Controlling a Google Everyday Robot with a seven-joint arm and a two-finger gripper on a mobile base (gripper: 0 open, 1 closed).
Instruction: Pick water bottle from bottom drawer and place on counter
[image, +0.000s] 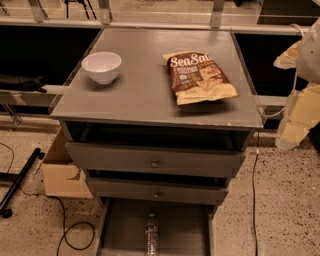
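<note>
Water bottle (151, 232): it is seen lying on its side on the floor of the bottom drawer (182, 225), about in the middle between the side walls. Its long axis runs front to back, and its lower end is cut by the picture's edge.
Bottom drawer: it is pulled out under the two knobbed drawer fronts (155, 162), so the bottle can be reached from above.
Gripper (286, 140): it is held at the right edge of the view, beside the cabinet and well apart from the bottle. It is open.
Weight: the bottle is judged light, a small plastic one. How much water is inside cannot be seen.
Stiffness: thin clear walls are expected to give under a hard squeeze, so moderate force is advised.
Slip and roll: the round smooth body may roll sideways when it is touched on one side only.
Where to take hold: the middle of the body, across the short width, is suggested, with the approach made from straight above.
Counter (145, 95): free grey surface is seen between the white bowl (101, 66) and the chips bag (200, 77), and also in front of them.
</note>
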